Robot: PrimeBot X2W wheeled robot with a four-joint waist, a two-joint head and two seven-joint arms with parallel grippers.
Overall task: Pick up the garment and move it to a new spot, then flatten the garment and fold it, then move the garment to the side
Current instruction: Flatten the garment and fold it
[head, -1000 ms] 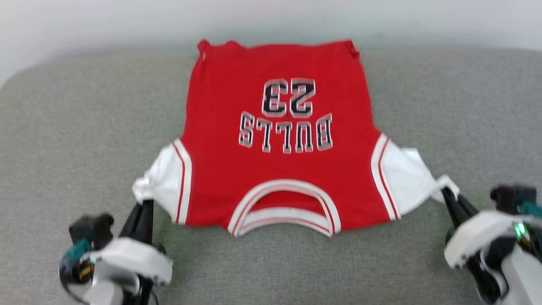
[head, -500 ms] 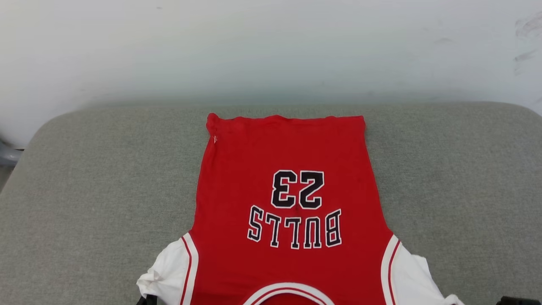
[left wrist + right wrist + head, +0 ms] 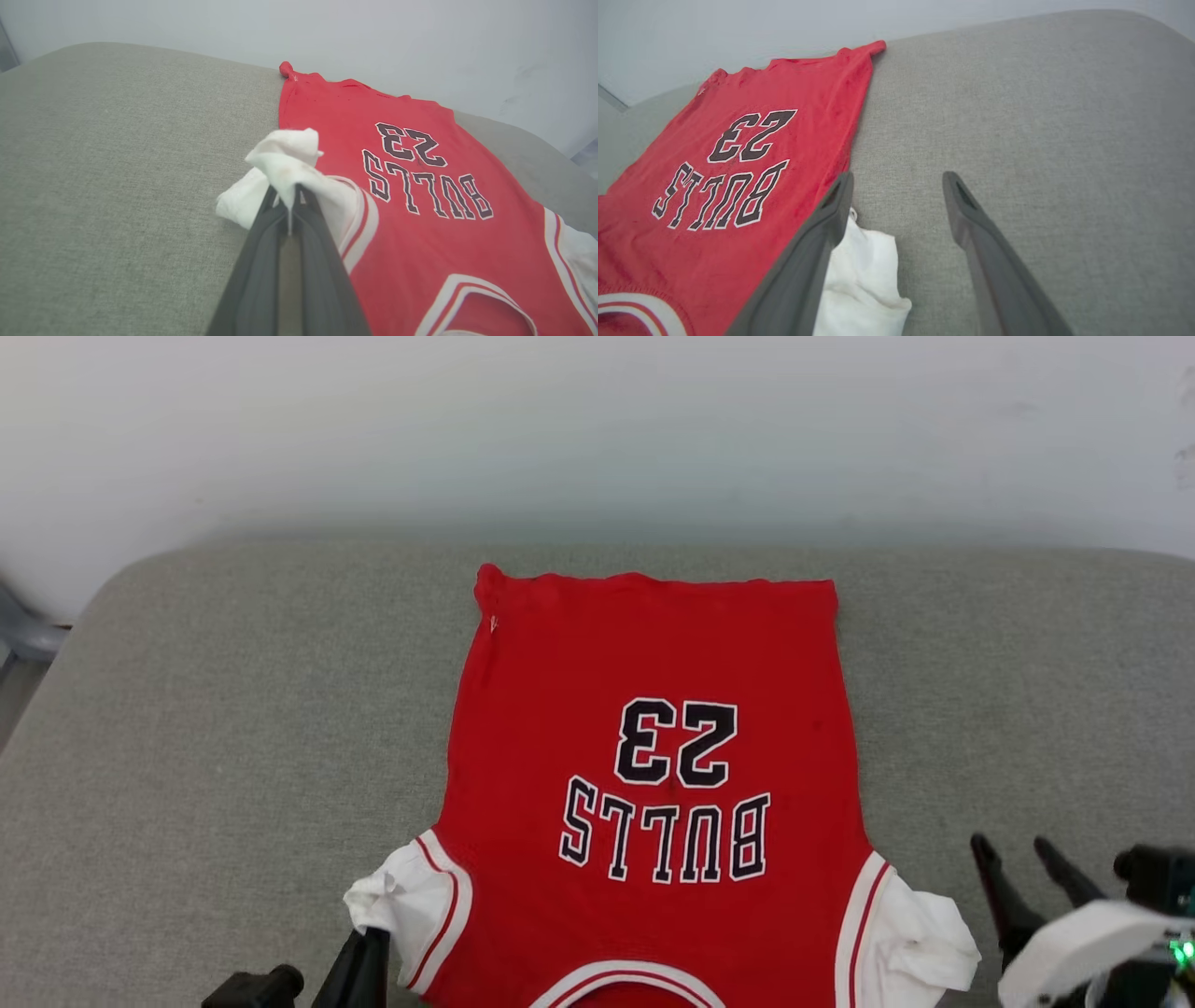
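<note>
Since a second ago the right gripper [image 3: 1010, 843] has let go of the white sleeve it was pinching. Its two dark fingers now stand wide apart with nothing between them, over bare cushion just beside that sleeve [image 3: 864, 275], which lies slack in a loose crumple. The head camera has also tilted up, so more of the wall [image 3: 597, 429] shows; the garment [image 3: 653, 709] itself has shifted a little towards the robot. The left gripper [image 3: 286, 193] still has its fingers pressed together on the other white sleeve [image 3: 285, 154], whose cloth bunches up above the fingertips. The garment lies spread flat on the grey cushion [image 3: 233, 709], roughly at its middle, hem towards the wall and striped collar towards the robot. Its red body is smooth, save for a small twisted corner at the hem. Black letters with white outlines read "BULLS" [image 3: 665, 840] with "23" [image 3: 677, 742] beyond it, both upside down from the head view. Red and white striped trim edges each armhole. The cushion around the garment is bare fabric, and nothing lies between either gripper and the cloth.
</note>
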